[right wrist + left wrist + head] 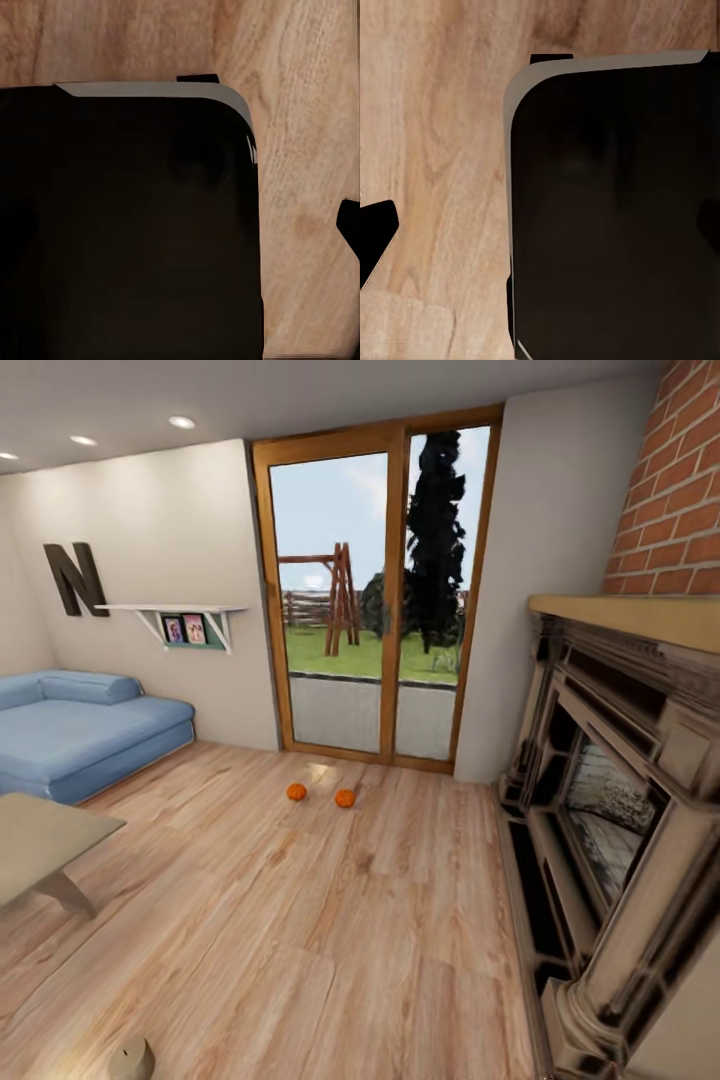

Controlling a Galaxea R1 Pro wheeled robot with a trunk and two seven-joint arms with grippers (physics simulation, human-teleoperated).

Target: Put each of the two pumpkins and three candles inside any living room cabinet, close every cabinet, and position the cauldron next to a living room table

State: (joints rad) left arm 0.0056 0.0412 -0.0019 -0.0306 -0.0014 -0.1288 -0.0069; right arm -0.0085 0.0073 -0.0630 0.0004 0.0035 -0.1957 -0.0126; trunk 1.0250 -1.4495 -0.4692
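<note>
Head view: two pumpkins [296, 791] [345, 798] on floor; wrist views: dark panel [615, 210], finger spread unclear.

The floor [300, 920] was pale wood planks. A wood-framed glass door [375, 600] stood in the far wall, showing grass, a swing frame [335, 600] and a dark tree [435, 530] outside. A blue sofa [80, 725] sat on the left under a dark letter N [75, 578], beside a white shelf [180, 615] holding pictures. On the right stood a carved fireplace [620, 810] below red brick [680, 490]. Spotlights [181, 422] glowed in the ceiling.
</note>
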